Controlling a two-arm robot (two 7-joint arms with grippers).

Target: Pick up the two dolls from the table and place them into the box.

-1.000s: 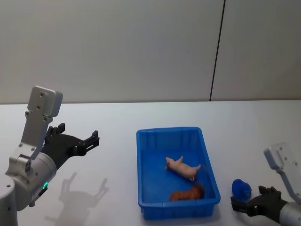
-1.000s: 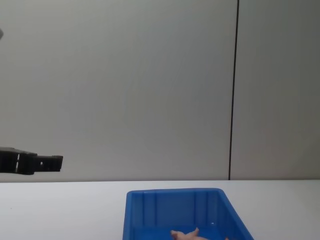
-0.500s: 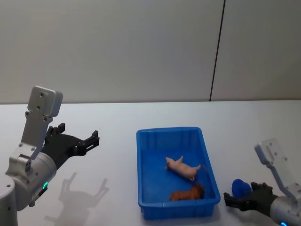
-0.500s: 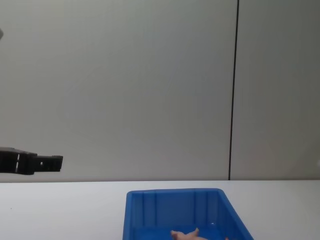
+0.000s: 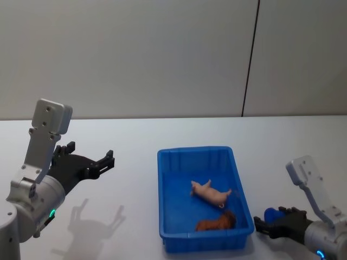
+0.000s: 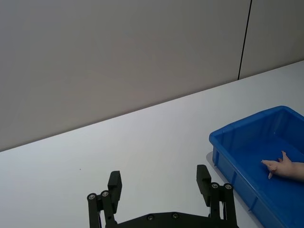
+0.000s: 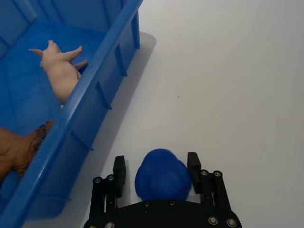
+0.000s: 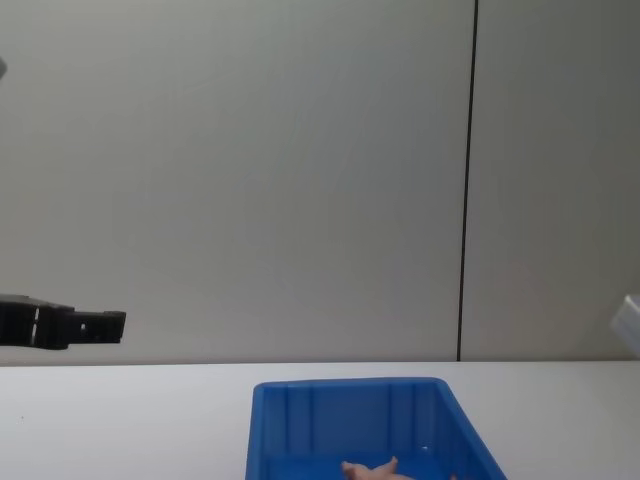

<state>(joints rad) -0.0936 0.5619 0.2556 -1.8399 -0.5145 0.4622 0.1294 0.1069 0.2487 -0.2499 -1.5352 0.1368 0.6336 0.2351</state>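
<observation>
Two dolls lie in our blue box [image 5: 168,187] on the white worktop [image 5: 135,151]. Our left pincer [image 5: 107,160] hangs open above the worktop, left of it. The pink doll [image 5: 210,193] lies diagonally, the brown doll [image 5: 217,221] nearer us. Our right pincer [image 7: 156,167], right of the box, is closing around a blue ball [image 7: 162,174].

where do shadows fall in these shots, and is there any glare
Head view: the left gripper casts a soft finger-shaped shadow on the table below it. Right wrist view: the box throws a faint grey shadow along its outer wall. Chest view: even, flat light on the wall, no glare.
</observation>
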